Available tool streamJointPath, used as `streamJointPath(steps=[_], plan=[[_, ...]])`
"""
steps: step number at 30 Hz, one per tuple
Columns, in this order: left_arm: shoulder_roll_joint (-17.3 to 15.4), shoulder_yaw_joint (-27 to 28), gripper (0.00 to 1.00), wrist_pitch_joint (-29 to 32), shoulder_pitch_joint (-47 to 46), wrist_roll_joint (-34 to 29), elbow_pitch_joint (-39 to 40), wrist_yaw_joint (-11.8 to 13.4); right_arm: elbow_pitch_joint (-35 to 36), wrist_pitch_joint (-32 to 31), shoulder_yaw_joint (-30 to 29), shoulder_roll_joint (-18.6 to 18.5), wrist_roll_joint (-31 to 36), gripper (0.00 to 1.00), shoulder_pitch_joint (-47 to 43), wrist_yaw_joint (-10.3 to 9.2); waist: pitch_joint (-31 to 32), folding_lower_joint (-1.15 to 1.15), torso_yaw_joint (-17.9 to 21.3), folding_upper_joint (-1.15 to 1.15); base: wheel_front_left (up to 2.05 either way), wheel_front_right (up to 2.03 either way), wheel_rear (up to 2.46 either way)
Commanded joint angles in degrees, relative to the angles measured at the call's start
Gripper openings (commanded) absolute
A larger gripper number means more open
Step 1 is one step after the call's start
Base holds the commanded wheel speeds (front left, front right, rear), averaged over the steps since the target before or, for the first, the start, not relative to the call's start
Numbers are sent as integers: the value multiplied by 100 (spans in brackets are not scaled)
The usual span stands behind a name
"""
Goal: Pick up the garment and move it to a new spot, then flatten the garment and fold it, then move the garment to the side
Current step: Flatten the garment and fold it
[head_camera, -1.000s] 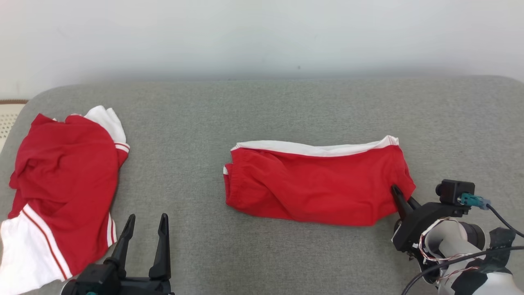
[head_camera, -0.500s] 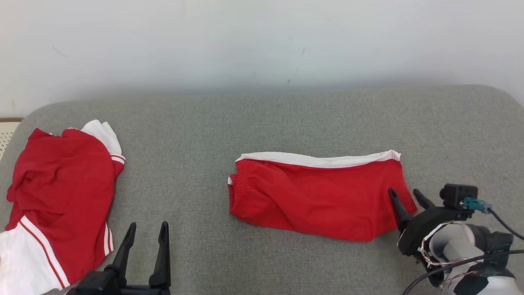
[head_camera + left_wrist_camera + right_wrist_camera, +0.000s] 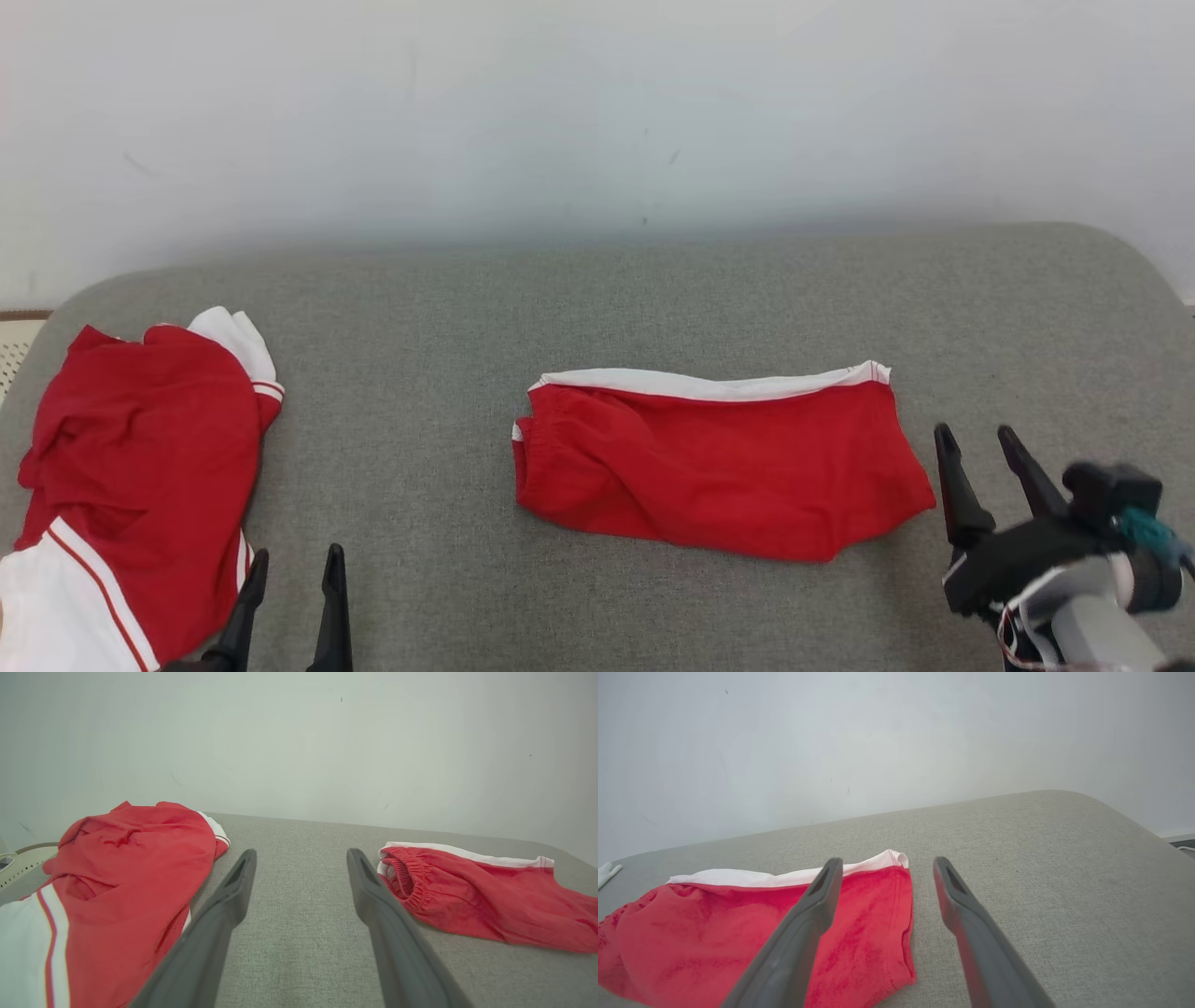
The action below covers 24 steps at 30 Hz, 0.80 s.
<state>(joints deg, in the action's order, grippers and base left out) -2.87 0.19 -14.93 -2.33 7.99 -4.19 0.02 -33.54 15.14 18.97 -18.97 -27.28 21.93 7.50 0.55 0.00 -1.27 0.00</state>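
Grey cushion [image 3: 653, 299] held your folded shorts [image 3: 719, 467] at frame centre; left gripper [image 3: 297, 553] and right gripper [image 3: 973, 431] both stood wide, empty. Had you pinched one layer only, the fold could have dragged open.

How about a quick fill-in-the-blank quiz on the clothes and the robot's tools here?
The folded garment in the middle of the grey surface is mostly ____ with a white band along its far edge.
The crumpled garment lies to the robot's ____.
The right tool, near the folded garment, is ____ and holds nothing.
Missing words: red; left; open.
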Motion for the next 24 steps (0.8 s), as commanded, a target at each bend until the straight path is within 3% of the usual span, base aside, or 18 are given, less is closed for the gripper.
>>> streamJointPath(steps=[1, 12, 24], plan=[[-5, 36, 100, -17, 101, -68, 47, -5, 200, 14, -193, 80, 204, 100, -244, -2, 27, 0, -6, 0, 0, 0, 0], [-49, 7, 100, -17, 386, -446, 189, 58, 1739, 15, -1597, 756, 1414, 100, -1786, -2, 132, 0, -59, 0, 0, 0, 0], [-118, 127, 100, -17, 646, -534, 315, 73, 2363, -199, -1826, 1114, 1748, 100, -2351, -2, 193, 0, 94, 0, 0, 0, 0]])
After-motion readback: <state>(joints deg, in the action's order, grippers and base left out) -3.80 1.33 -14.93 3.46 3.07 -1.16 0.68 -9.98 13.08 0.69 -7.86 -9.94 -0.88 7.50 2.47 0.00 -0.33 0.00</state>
